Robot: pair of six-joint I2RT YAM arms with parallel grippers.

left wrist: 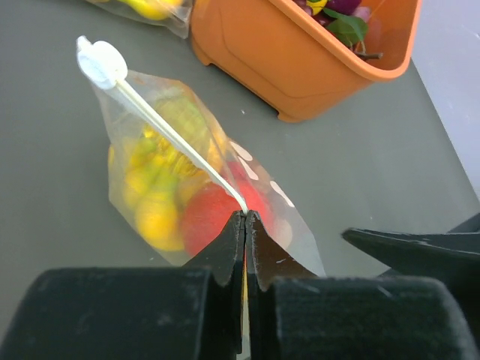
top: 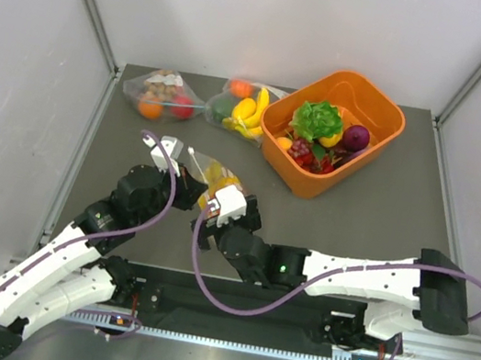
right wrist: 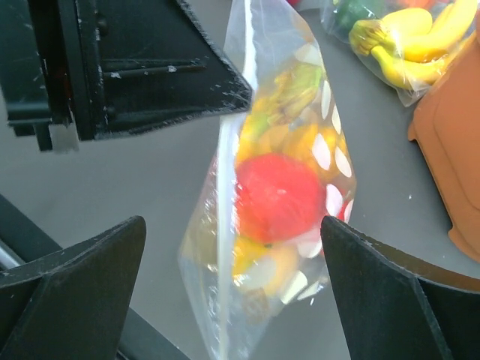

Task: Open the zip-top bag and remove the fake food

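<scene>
Left gripper (left wrist: 245,219) is clamped fully shut on the top seam of the dotted bag (left wrist: 169,180), pinching the zip strip partway along. Only the left wrist cam shows that properly. The white strip runs away from the pinch to a round white slider (left wrist: 100,63) at the far end, and the bag hangs below it over the grey table (left wrist: 52,165). Can't tell if the bottom of the bag touches the table.

Right gripper (right wrist: 232,225) is spread as wide as it goes and has hold of nothing. There's one finger (right wrist: 75,289) on each side of the bag, both clear of the plastic. The right wrist cam gives the best look at the fake food (right wrist: 289,142): a red fruit (right wrist: 277,196) in the middle with yellow and orange bits packed around it, and cream dots on the plastic. The left gripper shows there as a black block at upper left.

The top cam gives the layout the wrist cams miss. The bag sits mid-table near the arms, between the two grippers, which cover most of it, so only a patch of yellow shows. The orange bin (top: 310,181) with lettuce (top: 316,119) is behind and to the right. Two plain bags (top: 162,96) lie left of it along the far edge.
</scene>
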